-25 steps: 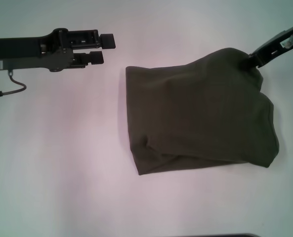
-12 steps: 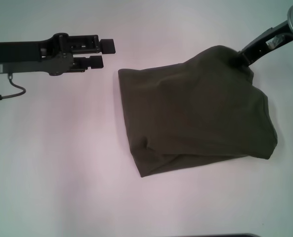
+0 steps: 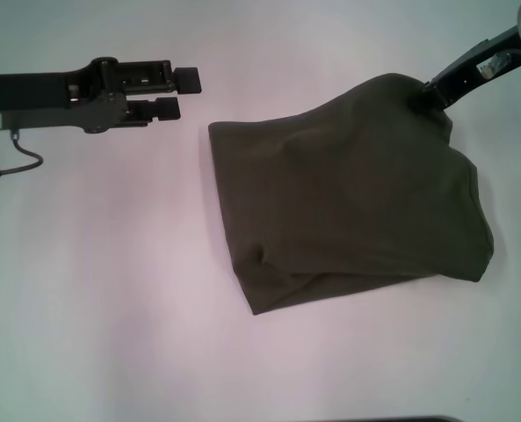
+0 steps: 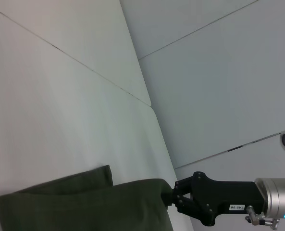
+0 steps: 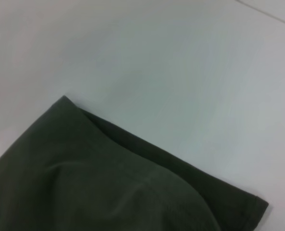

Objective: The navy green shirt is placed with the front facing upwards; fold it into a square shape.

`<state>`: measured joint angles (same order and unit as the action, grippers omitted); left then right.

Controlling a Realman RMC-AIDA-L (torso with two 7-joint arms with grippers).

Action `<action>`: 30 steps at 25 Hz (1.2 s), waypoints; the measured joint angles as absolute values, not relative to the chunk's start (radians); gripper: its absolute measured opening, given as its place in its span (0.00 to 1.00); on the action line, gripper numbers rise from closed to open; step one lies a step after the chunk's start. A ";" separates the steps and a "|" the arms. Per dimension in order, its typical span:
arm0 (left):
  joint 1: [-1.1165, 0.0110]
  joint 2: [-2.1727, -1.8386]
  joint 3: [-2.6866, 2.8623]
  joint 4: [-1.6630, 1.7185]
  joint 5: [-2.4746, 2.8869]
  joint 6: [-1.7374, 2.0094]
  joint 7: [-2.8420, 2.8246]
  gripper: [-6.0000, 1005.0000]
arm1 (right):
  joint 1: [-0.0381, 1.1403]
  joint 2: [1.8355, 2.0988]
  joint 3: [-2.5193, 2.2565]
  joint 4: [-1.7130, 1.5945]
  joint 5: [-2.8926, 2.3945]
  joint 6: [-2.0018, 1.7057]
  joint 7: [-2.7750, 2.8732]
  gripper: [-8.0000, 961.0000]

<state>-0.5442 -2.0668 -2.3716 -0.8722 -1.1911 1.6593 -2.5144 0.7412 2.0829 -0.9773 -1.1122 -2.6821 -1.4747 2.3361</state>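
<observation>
The navy green shirt (image 3: 348,198) lies folded on the white table, plain olive side up, right of centre in the head view. Its far right corner is raised off the table, and my right gripper (image 3: 425,95) is shut on that corner. The left wrist view shows the same grip, the right gripper (image 4: 173,195) pinching the shirt (image 4: 84,204) at its edge. In the right wrist view the shirt (image 5: 108,183) fills the lower part with a hemmed corner. My left gripper (image 3: 188,95) hovers open at the far left, apart from the shirt's far left corner.
A white table (image 3: 111,290) extends to the left and front of the shirt. A thin black cable (image 3: 18,163) hangs under the left arm. A pale wall (image 4: 219,72) rises behind the table.
The right gripper has drawn the held corner slightly leftward, and the shirt's far left edge has slid left toward the left gripper. The left gripper has barely moved.
</observation>
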 joint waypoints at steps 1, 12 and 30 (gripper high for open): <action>-0.544 -2.067 -2.372 -0.872 -1.191 1.659 -2.514 0.72 | 0.741 2.083 -0.979 -1.110 -2.689 -1.475 2.338 0.15; -0.550 -2.064 -2.372 -0.862 -1.192 1.655 -2.513 0.72 | 0.741 2.083 -0.979 -1.101 -2.708 -1.464 2.346 0.22; -0.551 -2.066 -2.371 -0.861 -1.193 1.655 -2.513 0.72 | 0.737 2.084 -1.019 -1.038 -2.791 -1.376 2.359 0.70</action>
